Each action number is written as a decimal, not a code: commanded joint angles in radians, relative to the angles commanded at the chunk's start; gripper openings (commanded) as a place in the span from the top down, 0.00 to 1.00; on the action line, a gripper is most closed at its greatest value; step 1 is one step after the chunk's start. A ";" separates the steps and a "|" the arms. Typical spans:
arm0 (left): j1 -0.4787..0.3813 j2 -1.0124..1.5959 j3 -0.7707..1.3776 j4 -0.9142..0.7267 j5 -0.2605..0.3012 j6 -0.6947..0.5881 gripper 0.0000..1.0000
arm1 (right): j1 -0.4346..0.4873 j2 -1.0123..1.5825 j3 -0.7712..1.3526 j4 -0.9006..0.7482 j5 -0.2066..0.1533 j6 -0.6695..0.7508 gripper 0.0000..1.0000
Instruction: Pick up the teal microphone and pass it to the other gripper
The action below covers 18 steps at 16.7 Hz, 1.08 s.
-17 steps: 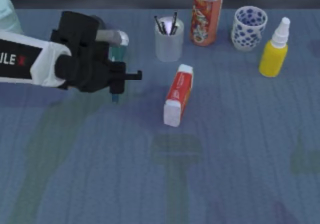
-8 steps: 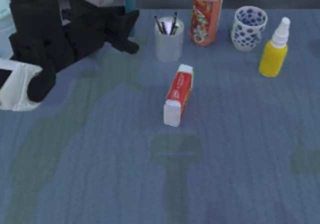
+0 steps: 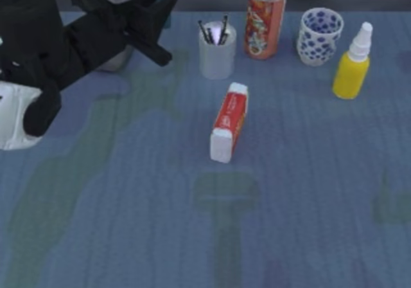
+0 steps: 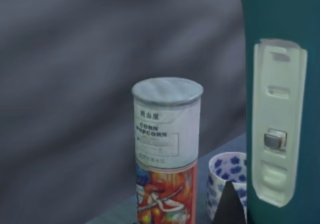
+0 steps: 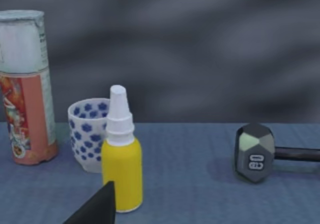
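Jaws of the left gripper (image 3: 151, 15) are clamped on the teal microphone (image 4: 280, 84), a slim dark-teal tapering handle with a white button strip, held raised above the table's far left corner. The left wrist view shows the handle close against the camera, upright between the fingers; the top view shows only a teal sliver at the far edge. Judged step: pickup complete, carry toward handover in hand. The next move calls for bringing the handle toward centre, free end exposed. The right gripper (image 5: 97, 206) sits parked near the yellow white-capped dropper bottle (image 5: 121, 164); its finger state cannot be told.
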 joint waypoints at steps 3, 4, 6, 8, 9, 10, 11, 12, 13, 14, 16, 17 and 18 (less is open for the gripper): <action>-0.021 -0.004 -0.002 0.003 -0.017 -0.002 1.00 | 0.000 0.000 0.000 0.000 0.000 0.000 0.00; -0.042 -0.014 -0.012 0.011 -0.039 -0.004 1.00 | 0.000 0.000 0.000 0.000 0.000 0.000 0.00; -0.100 -0.044 -0.040 0.032 -0.104 -0.012 1.00 | 0.000 0.000 0.000 0.000 0.000 0.000 0.00; -0.173 -0.080 -0.075 0.057 -0.183 -0.022 1.00 | 0.000 0.000 0.000 0.000 0.000 0.000 0.00; -0.211 -0.099 -0.093 0.071 -0.223 -0.027 1.00 | 0.000 0.000 0.000 0.000 0.000 0.000 0.00; -0.247 -0.117 -0.111 0.083 -0.263 -0.032 1.00 | 0.000 0.000 0.000 0.000 0.000 0.000 0.00; -0.280 -0.134 -0.126 0.095 -0.299 -0.037 1.00 | 0.000 0.000 0.000 0.000 0.000 0.000 0.00; -0.306 -0.148 -0.138 0.105 -0.326 -0.040 1.00 | 0.000 0.000 0.000 0.000 0.000 0.000 0.00; -0.322 -0.157 -0.145 0.111 -0.342 -0.042 1.00 | 0.000 0.000 0.000 0.000 0.000 0.000 0.00; -0.328 -0.160 -0.148 0.113 -0.348 -0.043 1.00 | 0.000 0.000 0.000 0.000 0.000 0.000 0.00; -0.328 -0.160 -0.148 0.113 -0.348 -0.043 1.00 | 0.000 0.000 0.000 0.000 0.000 0.000 0.00; -0.324 -0.155 -0.144 0.111 -0.345 -0.042 1.00 | 0.000 0.000 0.000 0.000 0.000 0.000 0.00; -0.325 -0.156 -0.145 0.111 -0.345 -0.042 1.00 | 0.000 0.000 0.000 0.000 0.000 0.000 0.00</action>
